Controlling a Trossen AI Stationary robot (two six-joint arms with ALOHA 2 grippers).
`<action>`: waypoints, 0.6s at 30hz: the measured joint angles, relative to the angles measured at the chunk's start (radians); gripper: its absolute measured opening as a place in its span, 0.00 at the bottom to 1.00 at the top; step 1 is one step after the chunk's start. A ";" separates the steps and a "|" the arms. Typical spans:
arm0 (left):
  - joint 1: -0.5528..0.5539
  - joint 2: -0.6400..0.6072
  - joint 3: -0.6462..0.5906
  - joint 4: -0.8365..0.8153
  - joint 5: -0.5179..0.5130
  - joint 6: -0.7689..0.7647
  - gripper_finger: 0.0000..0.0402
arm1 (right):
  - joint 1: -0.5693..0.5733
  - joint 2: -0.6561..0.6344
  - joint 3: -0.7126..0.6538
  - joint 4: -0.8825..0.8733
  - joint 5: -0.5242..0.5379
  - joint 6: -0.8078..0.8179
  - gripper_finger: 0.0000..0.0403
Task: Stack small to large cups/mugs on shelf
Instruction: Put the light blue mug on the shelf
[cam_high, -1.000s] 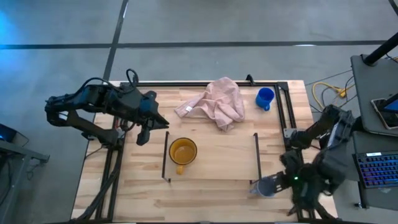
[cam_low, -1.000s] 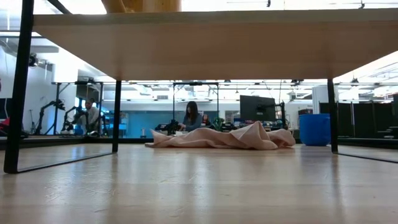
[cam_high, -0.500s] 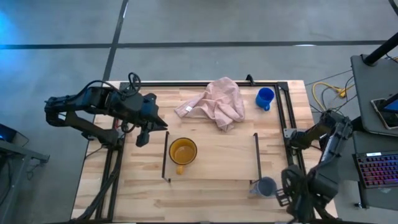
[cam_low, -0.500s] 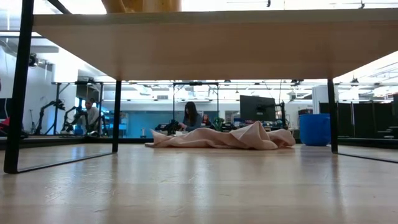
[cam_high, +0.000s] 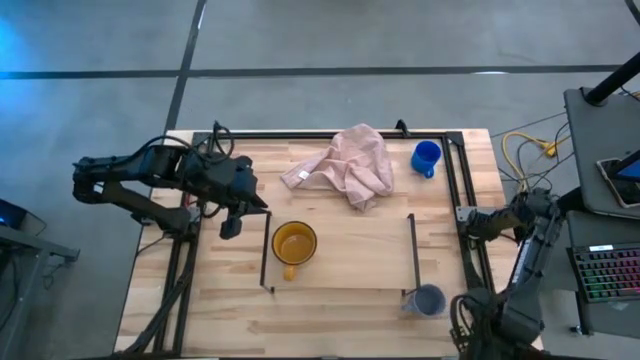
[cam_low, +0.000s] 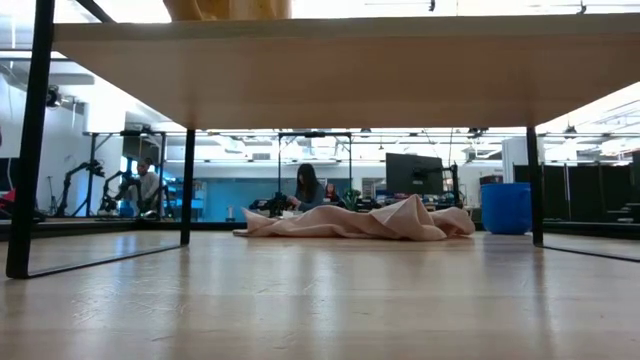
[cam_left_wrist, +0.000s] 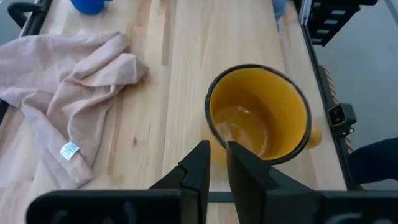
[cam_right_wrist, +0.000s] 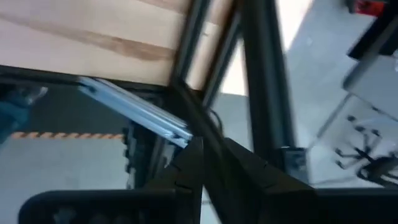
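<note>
Shelf (cam_high: 350, 240), yellow mug (cam_high: 294, 243) beside left pincer (cam_high: 262, 201)

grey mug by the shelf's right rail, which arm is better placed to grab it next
Right, probably. The grey mug sits at the table's right front edge near the right gripper; the left gripper is beyond the yellow mug.

High view: straight down over whole table (cam_high: 230, 300). Low view: tabletop level, under shelf (cam_low: 320, 70). Left wrist: close on yellow mug (cam_left_wrist: 258, 115) — pink cloth (cam_high: 345, 165) shared with both.
</note>
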 joint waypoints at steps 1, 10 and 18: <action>0.000 -0.005 -0.011 0.011 0.005 0.000 0.10 | -0.002 0.013 0.022 -0.009 0.019 0.002 0.13; 0.006 -0.013 -0.031 0.134 0.055 -0.050 0.10 | -0.026 0.105 0.050 -0.037 0.095 -0.007 0.13; 0.029 0.016 -0.031 0.129 0.049 -0.135 0.10 | -0.092 0.024 -0.057 -0.038 0.185 -0.013 0.13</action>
